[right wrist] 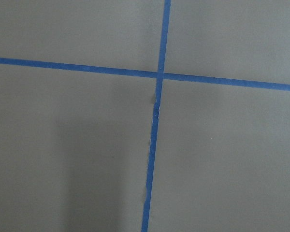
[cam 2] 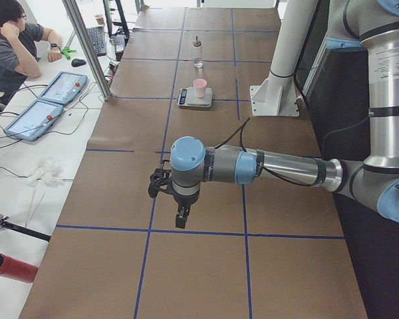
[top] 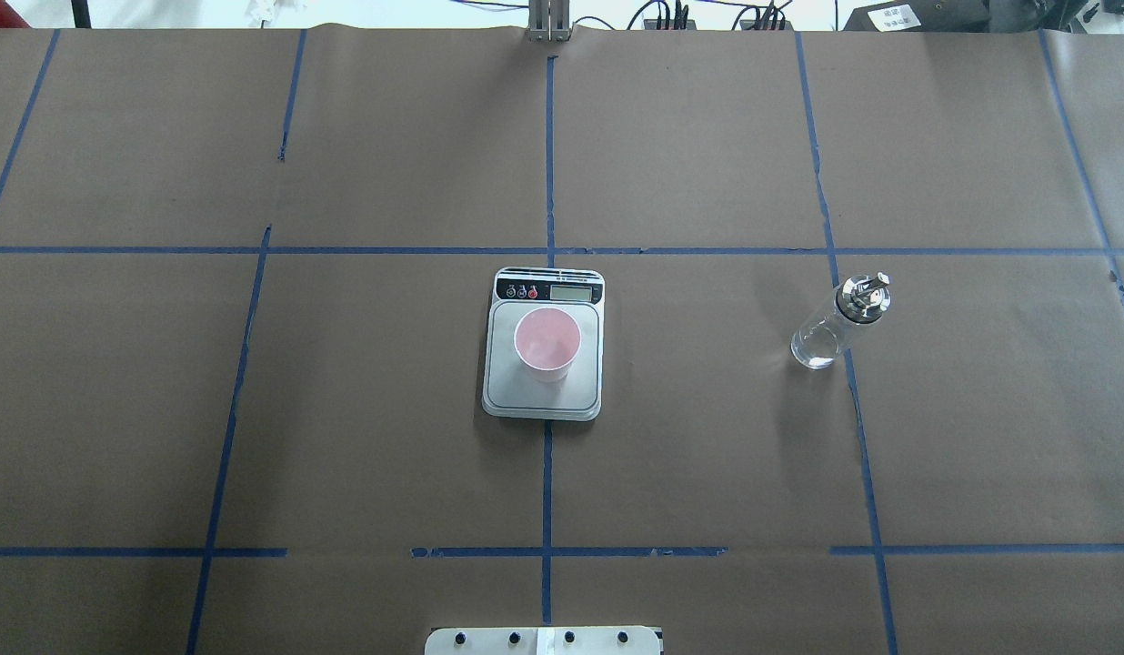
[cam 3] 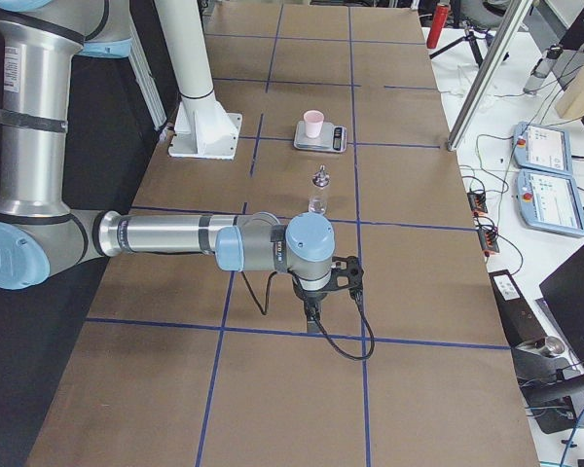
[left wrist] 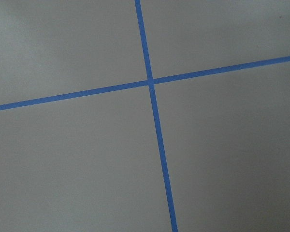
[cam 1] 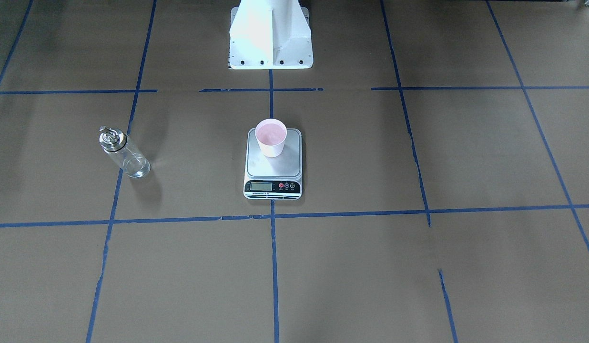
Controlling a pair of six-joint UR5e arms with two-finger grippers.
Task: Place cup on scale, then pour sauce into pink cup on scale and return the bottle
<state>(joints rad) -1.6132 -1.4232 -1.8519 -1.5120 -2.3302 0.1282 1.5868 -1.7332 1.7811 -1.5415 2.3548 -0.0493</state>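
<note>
Atop scale point(top: 544, 398), cup point(top: 547, 342), bottle point(top: 833, 326) well apart, side views alone show left pincer point(cam 2: 180, 221), right pincer point(cam 3: 313, 318), spread untellable

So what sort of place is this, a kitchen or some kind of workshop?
Most likely a robotics test lab: a paper-covered table gridded with blue tape, a robot arm stretched over it, and a person at a side desk with control tablets.

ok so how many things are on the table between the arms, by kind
pink cup: 1
scale: 1
glass bottle: 1
total: 3
</note>
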